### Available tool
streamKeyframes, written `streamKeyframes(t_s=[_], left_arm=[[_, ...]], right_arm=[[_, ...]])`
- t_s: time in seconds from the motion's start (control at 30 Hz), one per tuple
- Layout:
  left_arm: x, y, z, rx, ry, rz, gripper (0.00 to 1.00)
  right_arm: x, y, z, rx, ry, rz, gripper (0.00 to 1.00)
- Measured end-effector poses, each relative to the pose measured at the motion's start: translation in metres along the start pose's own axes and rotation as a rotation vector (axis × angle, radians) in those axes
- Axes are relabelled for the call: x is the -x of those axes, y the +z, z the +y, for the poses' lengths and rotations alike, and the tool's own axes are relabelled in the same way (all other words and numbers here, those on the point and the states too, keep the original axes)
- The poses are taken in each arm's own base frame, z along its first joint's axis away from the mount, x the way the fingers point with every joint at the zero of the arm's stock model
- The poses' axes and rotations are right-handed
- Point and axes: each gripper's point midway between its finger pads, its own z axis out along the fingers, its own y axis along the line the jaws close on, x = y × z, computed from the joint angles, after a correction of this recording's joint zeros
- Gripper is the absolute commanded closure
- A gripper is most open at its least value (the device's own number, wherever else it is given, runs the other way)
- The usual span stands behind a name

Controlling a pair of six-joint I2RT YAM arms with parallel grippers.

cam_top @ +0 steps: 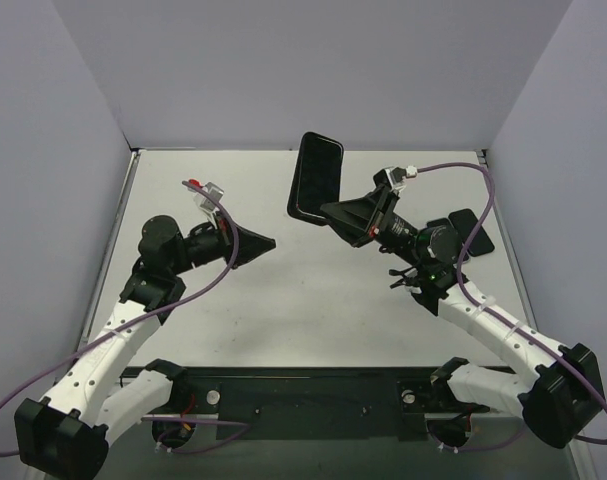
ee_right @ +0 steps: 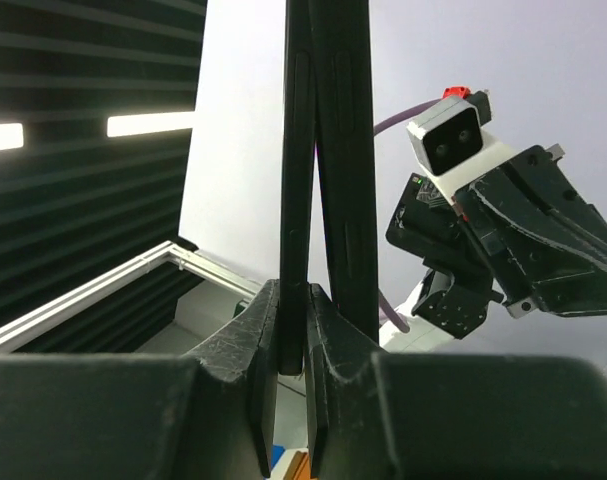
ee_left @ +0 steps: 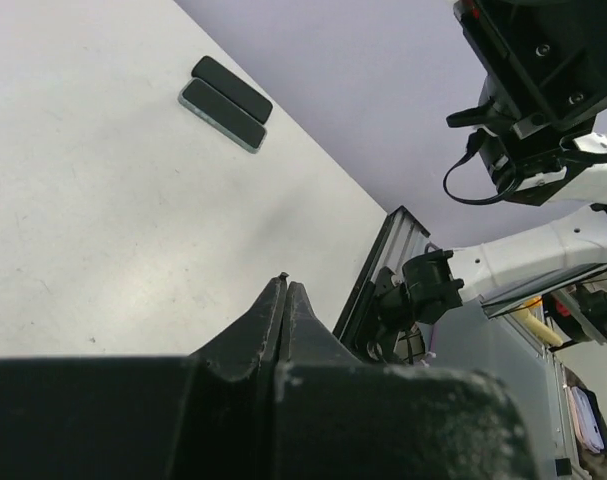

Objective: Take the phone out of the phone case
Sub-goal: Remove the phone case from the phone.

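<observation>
Cased phone (cam_top: 316,177) held up by the right gripper (cam_top: 328,212)
Its fingers (ee_right: 253,330) clamp the lower edge, the slab upright above the tabletop (cam_top: 283,320); the left gripper (cam_top: 271,242) sits nearby, fingers together and empty.

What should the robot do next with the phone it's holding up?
I'd guess: move the left hand over toward the lower left corner of the phone. The right hand pinches its lower end, up off the table, and the right wrist view shows two layers gaping apart. The left hand is shut, empty and off to the side.
</observation>
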Motion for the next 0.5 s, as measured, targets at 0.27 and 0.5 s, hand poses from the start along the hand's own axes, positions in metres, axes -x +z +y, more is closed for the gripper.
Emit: streamKeyframes(t_s=[0.27,0.5], left_arm=[[-0.004,-0.006,-0.019,-0.097,-0.085,-0.037,0.24],[0.029,-0.013,-0.065,-0.223,-0.226,-0.150,0.30]], right_arm=[[-0.001,-0.001,-0.002,-0.009,-0.037,0.003,1.00],[-0.005,-0.002,-0.005,-0.016,-0.051,0.029,1.00]])
